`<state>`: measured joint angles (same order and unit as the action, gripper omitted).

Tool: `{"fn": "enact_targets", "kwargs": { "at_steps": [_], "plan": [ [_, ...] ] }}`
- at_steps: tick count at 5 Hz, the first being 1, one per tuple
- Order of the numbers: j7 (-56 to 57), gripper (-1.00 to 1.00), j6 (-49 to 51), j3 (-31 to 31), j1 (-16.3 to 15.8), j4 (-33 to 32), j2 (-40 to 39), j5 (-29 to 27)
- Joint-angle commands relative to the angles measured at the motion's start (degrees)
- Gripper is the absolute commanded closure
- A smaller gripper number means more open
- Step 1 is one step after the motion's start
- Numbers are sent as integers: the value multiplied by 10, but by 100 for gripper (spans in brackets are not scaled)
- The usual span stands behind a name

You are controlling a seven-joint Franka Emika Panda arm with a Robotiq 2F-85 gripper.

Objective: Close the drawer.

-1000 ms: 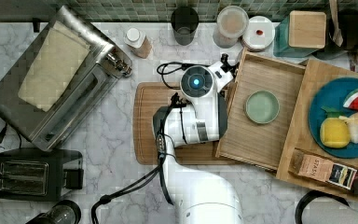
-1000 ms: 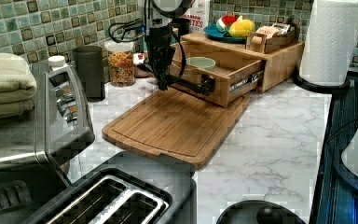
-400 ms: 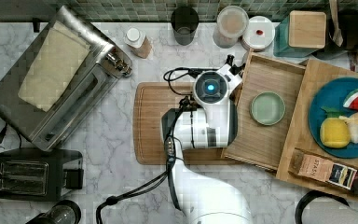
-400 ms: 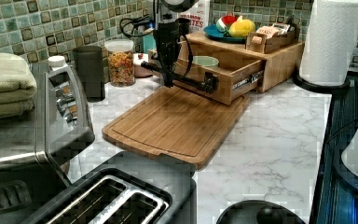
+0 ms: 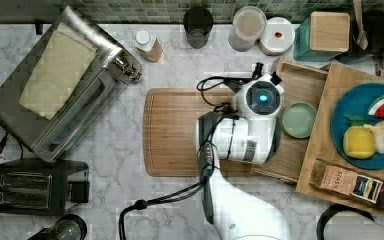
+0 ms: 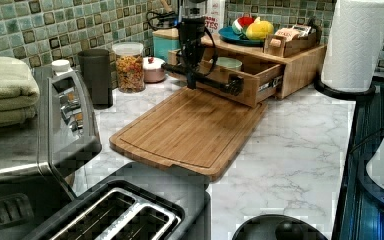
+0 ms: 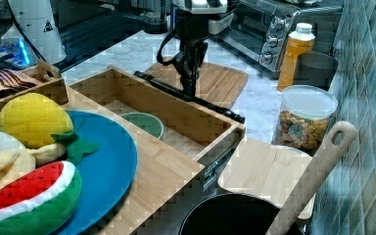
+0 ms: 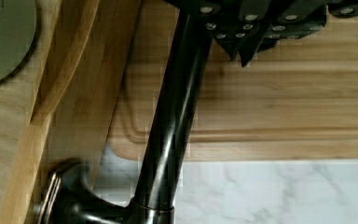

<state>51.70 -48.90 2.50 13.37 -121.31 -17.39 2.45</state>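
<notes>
The light-wood drawer stands partly out of its cabinet, with a green bowl inside. Its long black bar handle runs along the front panel. My gripper hangs straight down at that handle, shut, with its fingertips against the bar's outer side. The right view has the gripper touching the handle near its middle. In the wrist view the shut gripper sits beside the bar, above the bamboo board. From the top, the arm's wrist covers the drawer front.
A bamboo cutting board lies flat right in front of the drawer. The cabinet top carries a blue plate with toy fruit. Jars line the tiled wall. A toaster oven, toaster and paper towel roll stand around.
My arm has moved toward the top view's right with the handle, and the drawer has slid further into the cabinet, uncovering more of the cutting board.
</notes>
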Motion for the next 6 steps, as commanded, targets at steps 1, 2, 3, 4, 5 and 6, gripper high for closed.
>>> {"fn": "enact_targets", "kwargs": {
  "at_steps": [1, 2, 3, 4, 5, 6],
  "plan": [
    [60, 100, -9, -82, 104, -24, 35, 5],
    [94, 100, -26, -104, 133, -18, 33, 19],
    [113, 100, -46, -125, 141, -18, 27, 20],
    [99, 100, -49, -165, 112, -6, 20, 63],
    [80, 100, -15, -162, 114, 12, 23, 91],
    [79, 100, -15, -157, 119, 12, 23, 93]
  ]
}}
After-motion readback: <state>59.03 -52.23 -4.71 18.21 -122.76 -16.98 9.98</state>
